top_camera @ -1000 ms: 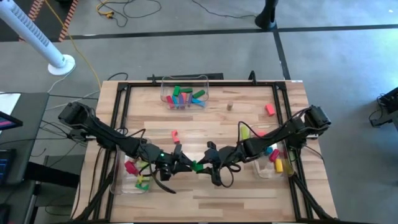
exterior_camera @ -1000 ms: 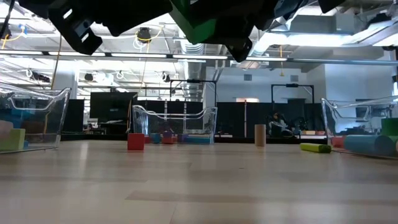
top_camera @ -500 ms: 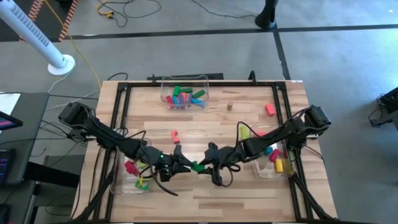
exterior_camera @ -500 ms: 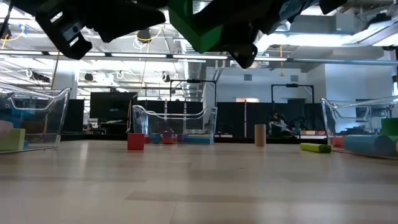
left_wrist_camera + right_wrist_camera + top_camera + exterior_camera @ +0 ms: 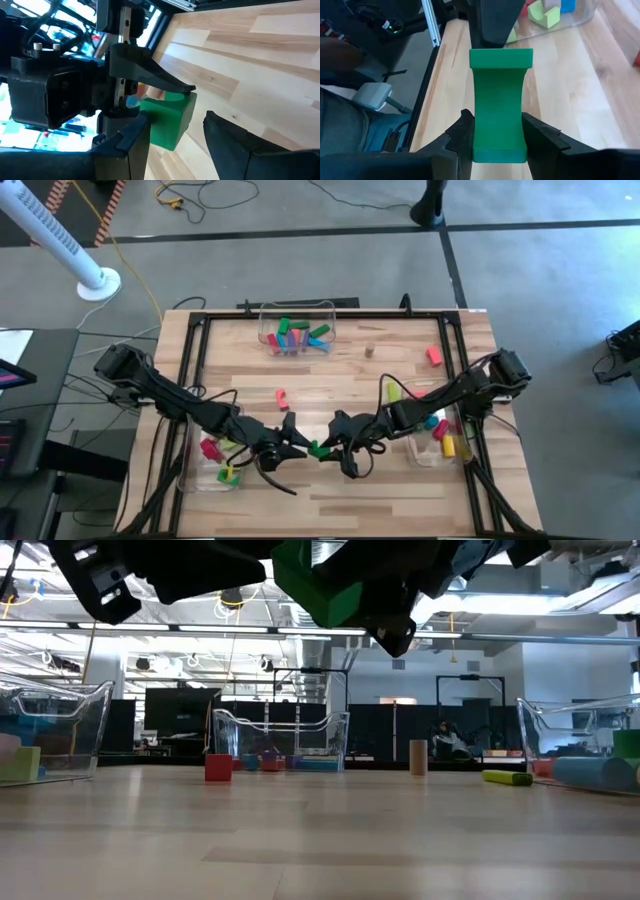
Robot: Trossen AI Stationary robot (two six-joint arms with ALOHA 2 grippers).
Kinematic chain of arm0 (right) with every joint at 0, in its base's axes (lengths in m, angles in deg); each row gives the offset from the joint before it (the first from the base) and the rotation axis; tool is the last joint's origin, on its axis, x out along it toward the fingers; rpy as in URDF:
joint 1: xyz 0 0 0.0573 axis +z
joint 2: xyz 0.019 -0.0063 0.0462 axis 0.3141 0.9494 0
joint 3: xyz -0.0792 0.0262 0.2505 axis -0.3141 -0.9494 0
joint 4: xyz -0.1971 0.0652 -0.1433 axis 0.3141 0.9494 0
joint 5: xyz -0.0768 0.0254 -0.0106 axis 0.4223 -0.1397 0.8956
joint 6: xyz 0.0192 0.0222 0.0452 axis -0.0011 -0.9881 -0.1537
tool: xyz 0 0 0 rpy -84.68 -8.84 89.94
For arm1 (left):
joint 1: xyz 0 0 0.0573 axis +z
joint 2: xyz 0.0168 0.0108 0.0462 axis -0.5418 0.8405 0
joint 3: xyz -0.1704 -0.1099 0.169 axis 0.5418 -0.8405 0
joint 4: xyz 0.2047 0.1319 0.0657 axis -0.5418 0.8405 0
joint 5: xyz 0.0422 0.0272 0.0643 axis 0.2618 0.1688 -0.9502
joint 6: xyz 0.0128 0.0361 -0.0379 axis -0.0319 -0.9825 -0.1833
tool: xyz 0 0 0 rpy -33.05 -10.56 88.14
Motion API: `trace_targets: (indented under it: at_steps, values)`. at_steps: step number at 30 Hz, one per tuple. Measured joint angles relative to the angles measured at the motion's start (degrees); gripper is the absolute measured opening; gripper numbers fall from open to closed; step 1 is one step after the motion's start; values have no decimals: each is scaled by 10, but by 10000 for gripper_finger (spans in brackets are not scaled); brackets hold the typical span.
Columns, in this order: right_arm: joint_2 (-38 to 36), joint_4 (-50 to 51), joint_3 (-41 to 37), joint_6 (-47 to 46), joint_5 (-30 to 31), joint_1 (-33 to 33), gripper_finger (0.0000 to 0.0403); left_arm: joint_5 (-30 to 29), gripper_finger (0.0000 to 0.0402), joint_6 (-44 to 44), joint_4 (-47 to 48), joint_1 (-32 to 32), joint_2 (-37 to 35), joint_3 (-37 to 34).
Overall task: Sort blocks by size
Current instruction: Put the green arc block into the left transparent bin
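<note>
A green arch block hangs above the table's near middle between my two grippers. My right gripper is shut on it. My left gripper faces it from the table's left with its fingers apart, one on each side of the block's other end. A gap shows between that end and one finger. A red block, a pink one, a tan cylinder and a yellow-green bar lie loose on the table. My right gripper pinches the green block's near end between its two fingers, coming from the table's right and slanting slightly down. The fingers lie along the block, which sticks out ahead of them, lifted clear of the table. My left gripper: I cannot tell whether it touches the block.
Three clear bins stand on the table: one at the far middle with several blocks, one at the near left, and one at the right. A black frame runs round the tabletop.
Both grippers have rolled a little about their own pointing lines while staying in place. The green block has turned slightly with them and stays clear of the table.
</note>
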Motion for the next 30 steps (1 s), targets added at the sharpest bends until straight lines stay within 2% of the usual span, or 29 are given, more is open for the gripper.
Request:
trace_targets:
  at_steps: [6, 18, 30]
  values:
    - [11, 4, 0, -13, -19, -6, 166, 13, 176, 20, 60, 2, 0, 26]
    - [11, 7, 0, -17, -29, -7, 166, 41, 180, 58, 72, 23, 0, 32]
    - [15, 5, 0, -28, -32, -8, 166, 66, 243, 88, 76, 23, 0, 32]
